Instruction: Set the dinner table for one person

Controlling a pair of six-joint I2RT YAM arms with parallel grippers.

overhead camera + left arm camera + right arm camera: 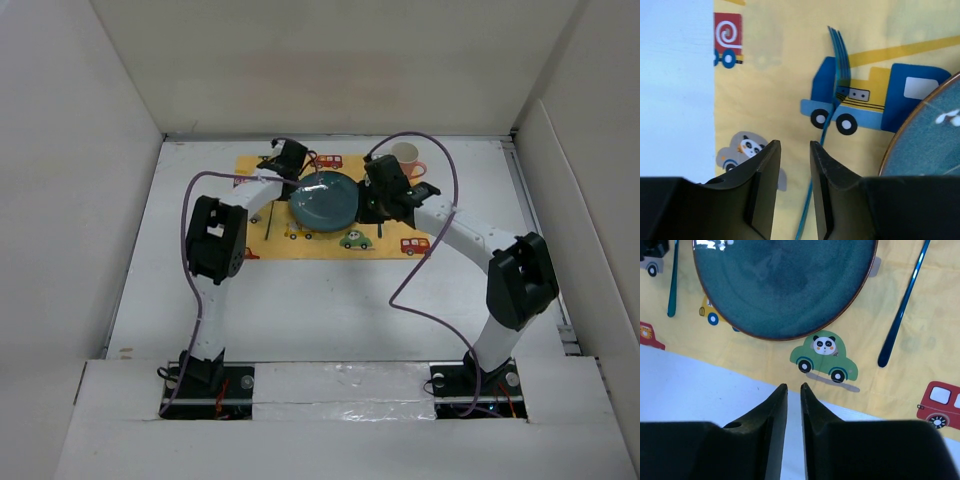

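Plate (323,200) centred on mat (300,245) atop white surface (300,310), fork (832,107) left, cup (406,156) beyond; left jaws slightly parted, right jaws nearly closed, both holding nothing.

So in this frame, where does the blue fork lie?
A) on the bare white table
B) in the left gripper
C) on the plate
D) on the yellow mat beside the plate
D: in the left wrist view the fork lies flat on the mat, beside the plate, ahead of the empty left gripper.

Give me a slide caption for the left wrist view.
Left gripper above a blue fork on the yellow car-print mat, beside the teal plate.
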